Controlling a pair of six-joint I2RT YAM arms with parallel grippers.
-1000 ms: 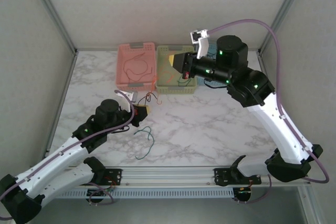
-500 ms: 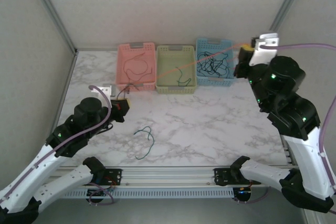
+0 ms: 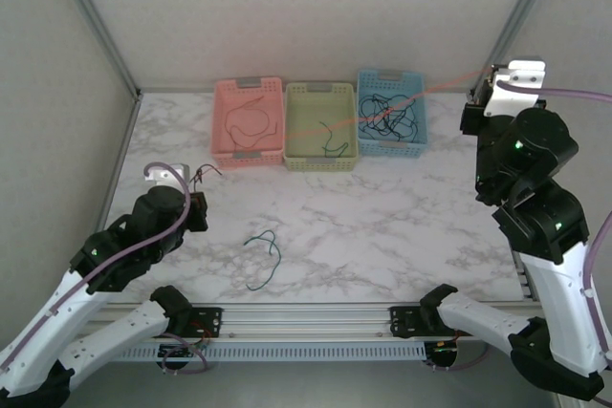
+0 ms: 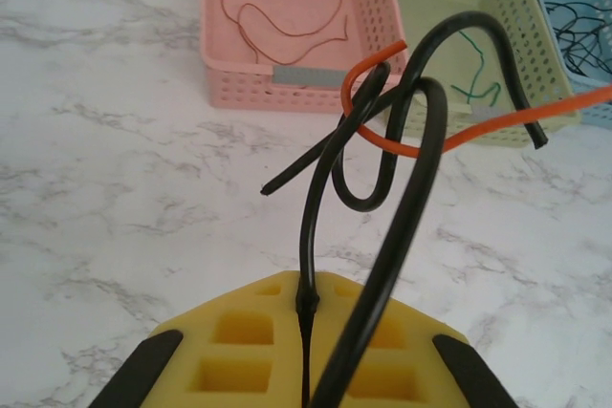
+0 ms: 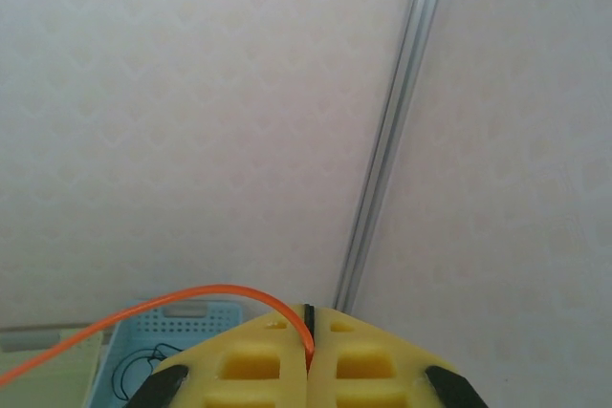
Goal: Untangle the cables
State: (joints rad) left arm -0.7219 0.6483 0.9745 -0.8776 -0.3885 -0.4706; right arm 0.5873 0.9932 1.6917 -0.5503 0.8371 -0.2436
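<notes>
My left gripper (image 3: 197, 205) (image 4: 308, 286) hangs over the table's left side, its yellow pads shut on a black cable (image 4: 308, 236). That cable rises from the jaws and curls into a loop. An orange-red cable (image 4: 497, 124) is hooked through the loop. It runs taut over the baskets to my right gripper (image 3: 471, 102) (image 5: 308, 320), raised at the back right and shut on its end (image 5: 206, 291). A loose green and dark cable (image 3: 264, 257) lies on the marble in front of the left arm.
Three baskets stand in a row at the back. The pink basket (image 3: 218, 137) holds a red cable, the green basket (image 3: 350, 131) a green one, and the blue basket (image 3: 421, 114) a dark tangle. An aluminium corner post (image 5: 392, 131) stands beside the right gripper.
The right gripper has swung from over the green basket to the back right, drawing the orange-red cable taut. The left gripper has pulled back to the left with the black cable.
</notes>
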